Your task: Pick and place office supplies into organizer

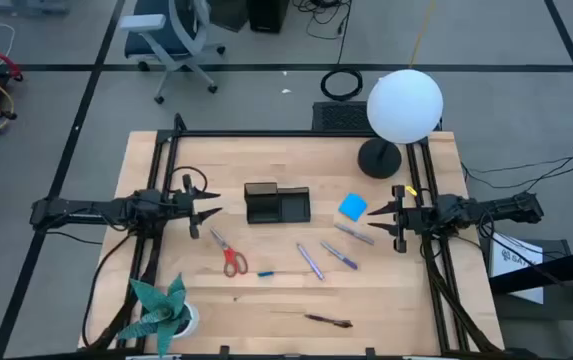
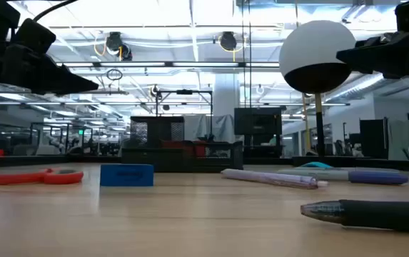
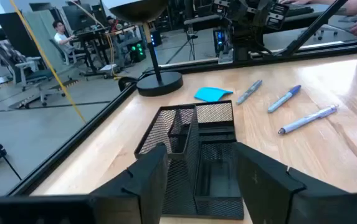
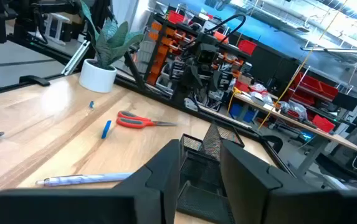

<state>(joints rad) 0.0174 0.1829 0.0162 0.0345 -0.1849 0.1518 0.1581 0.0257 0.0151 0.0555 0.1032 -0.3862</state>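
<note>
Organizer (image 1: pixel 277 204) sits mid-desk, nearer the far edge, with nothing visible inside its mesh compartments. Left gripper (image 1: pixel 209 211) hovers just beside it with fingers spread and nothing between them; right gripper (image 1: pixel 378 213) hangs toward the right edge, fingers also parted and holding nothing. Blue notepad (image 1: pixel 352 207) lies between organizer and right gripper. Scissors (image 1: pixel 228 255), pens (image 1: pixel 311 261) and a dark pen (image 1: pixel 328 321) lie scattered nearer the front edge. The lamp (image 1: pixel 403 108) globe hides part of its own base.
</note>
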